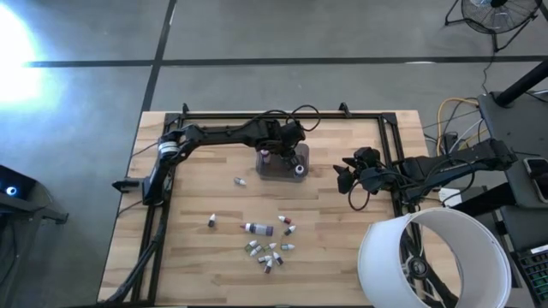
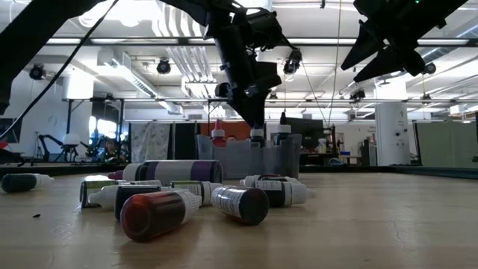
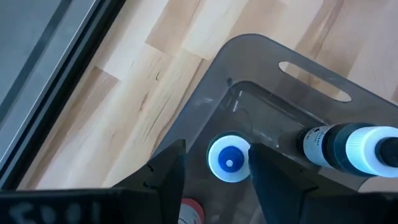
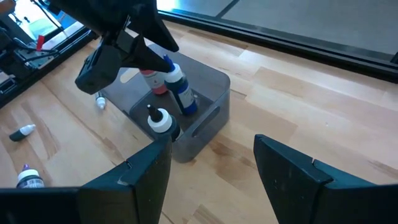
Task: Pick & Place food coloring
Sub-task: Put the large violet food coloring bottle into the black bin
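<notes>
A grey translucent tub [image 1: 282, 162] stands on the wooden table and holds three upright or leaning dropper bottles. They are a blue one with a white cap [image 4: 177, 84], a red one [image 4: 149, 81] and a dark one with a white cap [image 4: 160, 121]. My left gripper [image 3: 217, 149] hangs open over the tub. Its fingers stand on either side of the blue bottle's cap [image 3: 229, 163], with a gap showing on one side. Several more food coloring bottles [image 1: 270, 250] lie on their sides nearer the table's near edge. My right gripper [image 1: 345, 178] waits open above the table, right of the tub.
A longer purple-banded bottle [image 1: 257, 228] and two stray small ones [image 1: 211, 222] [image 1: 241, 181] lie apart from the cluster. A black metal frame [image 1: 282, 114] runs along the table's edges. A large white cylinder [image 1: 432, 257] stands at the near right corner.
</notes>
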Available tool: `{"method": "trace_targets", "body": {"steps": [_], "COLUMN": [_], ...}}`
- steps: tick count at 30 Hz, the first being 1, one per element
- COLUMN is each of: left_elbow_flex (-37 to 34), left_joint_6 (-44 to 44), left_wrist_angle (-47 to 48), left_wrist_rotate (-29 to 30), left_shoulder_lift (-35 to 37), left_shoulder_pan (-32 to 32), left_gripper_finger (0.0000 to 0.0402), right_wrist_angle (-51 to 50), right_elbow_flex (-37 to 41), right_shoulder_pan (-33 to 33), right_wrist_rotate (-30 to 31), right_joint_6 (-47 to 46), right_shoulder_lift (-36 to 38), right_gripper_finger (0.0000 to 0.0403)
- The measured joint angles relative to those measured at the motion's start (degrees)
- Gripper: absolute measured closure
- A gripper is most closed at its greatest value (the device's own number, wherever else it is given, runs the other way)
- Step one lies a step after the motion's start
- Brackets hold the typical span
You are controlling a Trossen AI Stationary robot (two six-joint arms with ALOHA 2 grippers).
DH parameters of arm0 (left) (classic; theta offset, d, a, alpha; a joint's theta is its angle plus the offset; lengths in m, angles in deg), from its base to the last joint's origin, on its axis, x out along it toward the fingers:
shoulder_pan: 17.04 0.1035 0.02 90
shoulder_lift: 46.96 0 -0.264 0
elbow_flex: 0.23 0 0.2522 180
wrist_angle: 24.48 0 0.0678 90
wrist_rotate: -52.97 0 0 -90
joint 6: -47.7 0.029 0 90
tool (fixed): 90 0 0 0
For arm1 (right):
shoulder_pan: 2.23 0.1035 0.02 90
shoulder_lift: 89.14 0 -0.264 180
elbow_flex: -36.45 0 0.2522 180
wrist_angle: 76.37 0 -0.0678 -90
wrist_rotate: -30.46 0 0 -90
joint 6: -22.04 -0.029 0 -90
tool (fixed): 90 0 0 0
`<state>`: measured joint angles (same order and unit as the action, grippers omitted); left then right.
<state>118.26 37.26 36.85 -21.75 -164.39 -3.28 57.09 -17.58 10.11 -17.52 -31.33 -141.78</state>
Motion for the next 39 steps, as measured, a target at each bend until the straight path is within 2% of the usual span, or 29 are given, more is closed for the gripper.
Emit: {"method": "trace_targets", "body": {"steps": [5,9,13,16,18,20,22,23,26,31,35,39], "left_elbow_flex": [1.2,6.8,12.7,11.1,5.8,-2.4,-12.1,-16.7,-30.0,-48.2,-55.7,-58.6], "left_joint_6": [0.7,2.9,5.4,7.3,9.6,13.0,14.0,13.7,13.5,9.8,3.6,-2.9], "left_wrist_angle": [1.0,7.7,14.2,18.9,22.3,24.4,22.0,20.1,12.1,-9.1,-22.2,-29.6], "left_wrist_rotate": [0.2,1.7,5.2,3.8,-0.9,-9.9,-16.3,-17.2,-17.8,-15.4,-11.4,-6.8], "left_shoulder_lift": [0.1,1.4,6.0,10.7,13.9,16.8,20.6,23.2,31.4,38.3,39.1,37.1], "left_shoulder_pan": [0.0,-0.7,-4.9,-8.7,-10.4,-11.8,-13.8,-15.3,-20.4,-29.0,-34.2,-34.6], "left_gripper_finger": [0.025,0.025,0.025,0.025,0.025,0.025,0.025,0.025,0.025,0.025,0.025,0.025], "right_wrist_angle": [0.0,-0.1,-0.8,-1.6,-1.8,-1.9,-2.4,-2.4,-3.1,-3.0,-3.0,-3.0], "right_elbow_flex": [0.0,0.0,0.0,0.0,0.1,0.2,0.3,0.4,0.6,1.5,2.1,2.3], "right_shoulder_pan": [0.0,0.0,0.0,0.0,0.0,0.0,0.0,0.0,0.0,0.0,0.0,0.0], "right_wrist_rotate": [0.0,0.0,-0.1,-0.4,-0.5,-0.5,-0.5,-0.7,-1.5,-1.7,-2.7,-3.4], "right_joint_6": [0.0,-0.2,-0.7,-0.9,-0.9,-0.8,-0.7,-0.7,-0.7,-1.0,-3.0,-3.6], "right_shoulder_lift": [0.0,0.0,0.0,0.0,0.0,0.0,0.0,0.0,0.0,0.0,0.0,0.0], "right_gripper_finger": [0.0181,0.0181,0.0181,0.0181,0.0181,0.0181,0.0181,0.0181,0.0181,0.0181,0.0181,0.0181]}}
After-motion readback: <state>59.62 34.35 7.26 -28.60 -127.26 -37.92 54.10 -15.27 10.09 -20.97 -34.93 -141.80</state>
